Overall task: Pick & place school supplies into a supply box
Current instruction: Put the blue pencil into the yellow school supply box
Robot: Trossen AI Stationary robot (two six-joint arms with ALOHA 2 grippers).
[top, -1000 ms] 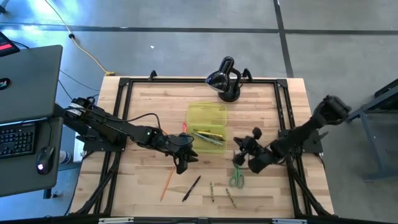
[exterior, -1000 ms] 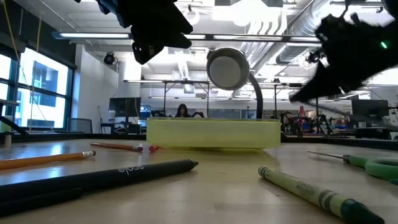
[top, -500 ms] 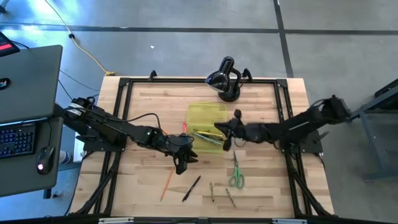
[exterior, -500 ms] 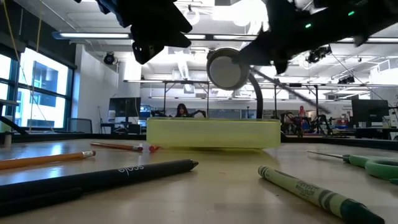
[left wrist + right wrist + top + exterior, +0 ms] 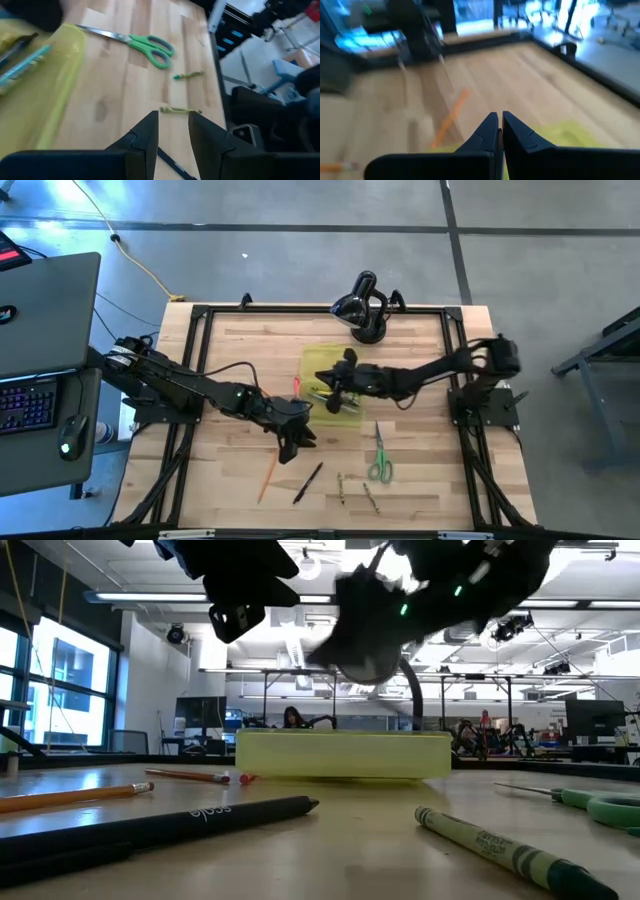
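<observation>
The right pincer (image 5: 322, 377), fingers together and holding nothing visible, hovers over the supply box (image 5: 333, 383) at mid-tabletop (image 5: 230, 355). The left pincer (image 5: 287, 450) hangs beside it, fingers apart and empty. The green-handled scissors (image 5: 379, 460) lie near the box: light, stiff, probably slippery, best gripped across the closed blades.

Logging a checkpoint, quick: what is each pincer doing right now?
Left pincer: open, empty, above the table.
Right pincer: shut, empty, over the supply box.
</observation>
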